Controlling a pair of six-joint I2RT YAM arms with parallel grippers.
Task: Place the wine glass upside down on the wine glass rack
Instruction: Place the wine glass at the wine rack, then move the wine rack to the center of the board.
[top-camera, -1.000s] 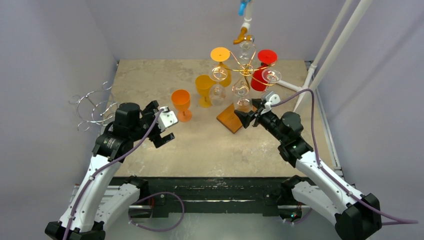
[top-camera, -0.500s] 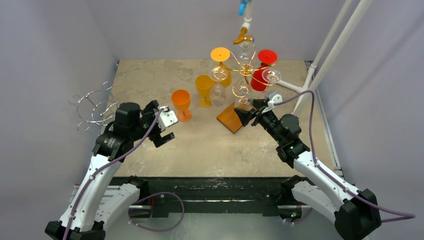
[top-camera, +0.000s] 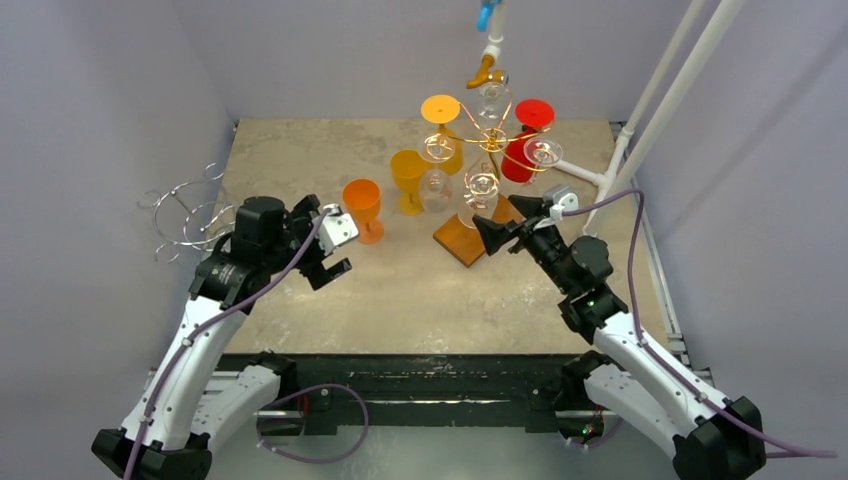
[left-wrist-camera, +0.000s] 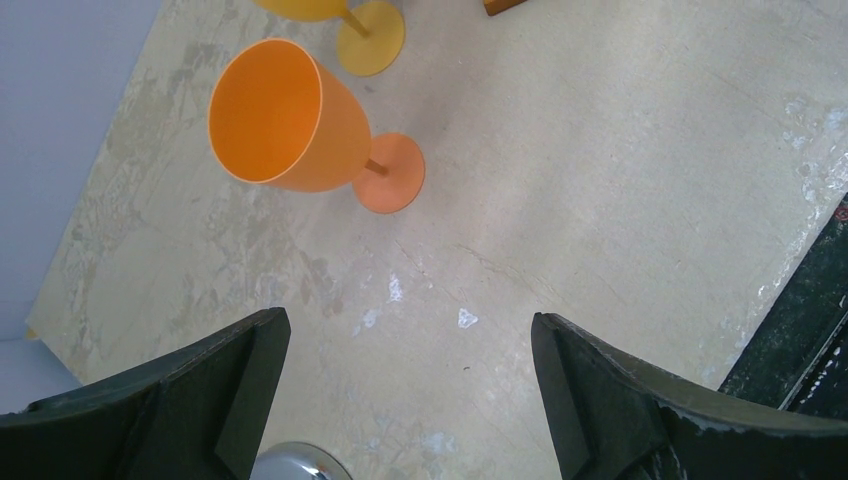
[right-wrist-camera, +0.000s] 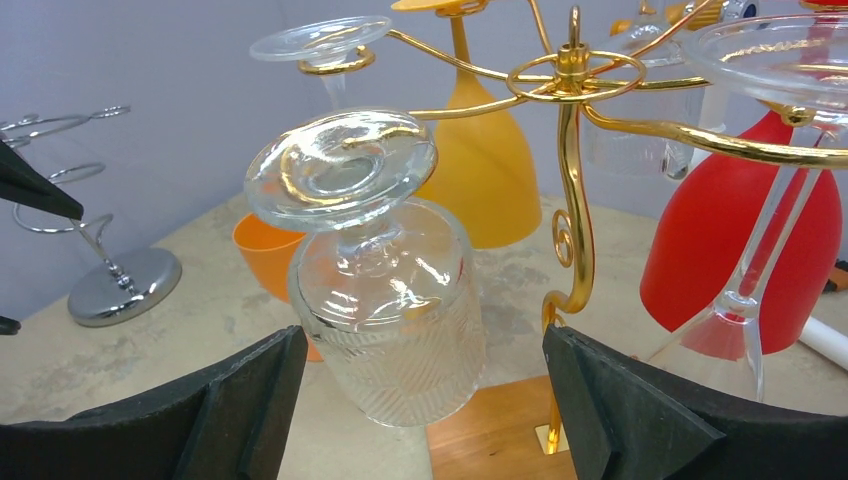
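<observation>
The wine glass (right-wrist-camera: 385, 300) hangs foot-up, a bit tilted, on the rack (right-wrist-camera: 568, 200), before the wide-open, empty right gripper (right-wrist-camera: 421, 340).

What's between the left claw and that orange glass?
Only bare tabletop, seen in the left wrist view between the left gripper and the orange glass.

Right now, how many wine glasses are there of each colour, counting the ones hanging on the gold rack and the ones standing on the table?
Clear glasses: 4
Yellow glasses: 2
Orange glass: 1
Red glass: 1
Total: 8
</observation>
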